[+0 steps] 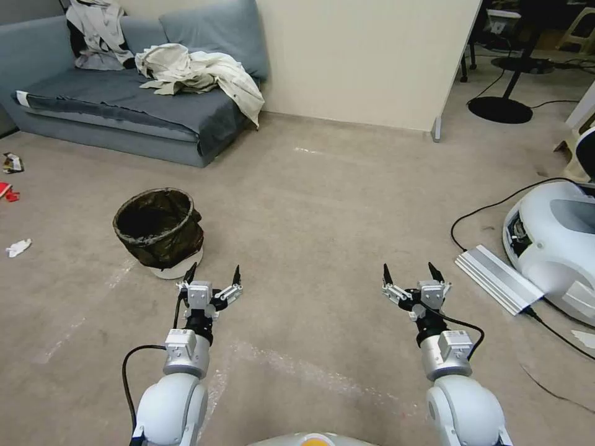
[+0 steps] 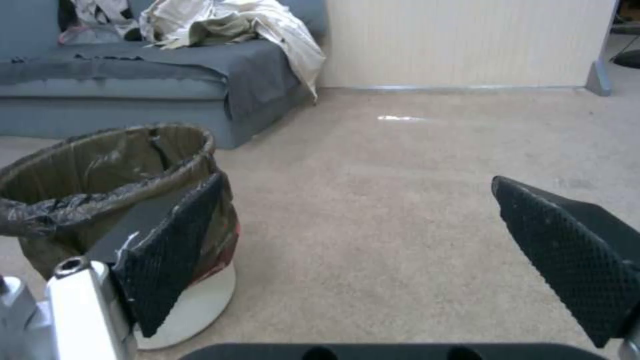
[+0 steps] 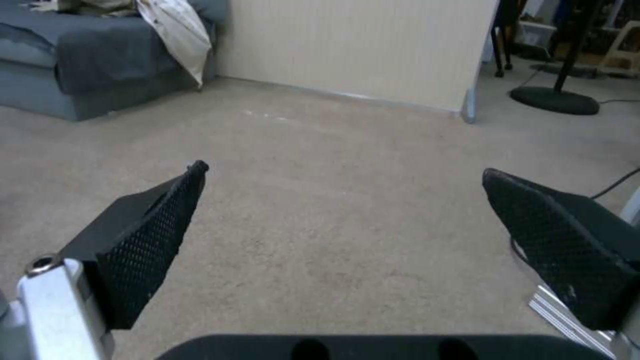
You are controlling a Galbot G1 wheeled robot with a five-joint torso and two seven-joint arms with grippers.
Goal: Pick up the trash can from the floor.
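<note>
The trash can (image 1: 160, 230) stands upright on the floor (image 1: 322, 217) at the left, a round bin with a white base and a dark crinkled bag folded over its rim. My left gripper (image 1: 213, 274) hovers open just in front of it and slightly to its right, empty. In the left wrist view the trash can (image 2: 87, 190) sits close, partly behind one black fingertip (image 2: 170, 250), with the left gripper (image 2: 357, 185) spread wide. My right gripper (image 1: 409, 272) is open and empty over bare carpet, well to the right; its wrist view shows the right gripper (image 3: 343, 172) above the floor (image 3: 320, 210).
A grey sofa (image 1: 124, 105) with crumpled clothes stands behind the can. A beige partition wall (image 1: 365, 56) is ahead. At the right lie a white machine (image 1: 551, 241), a ribbed metal bar (image 1: 496, 279) and black cables (image 1: 489, 207). Litter scraps (image 1: 17, 248) dot the far left.
</note>
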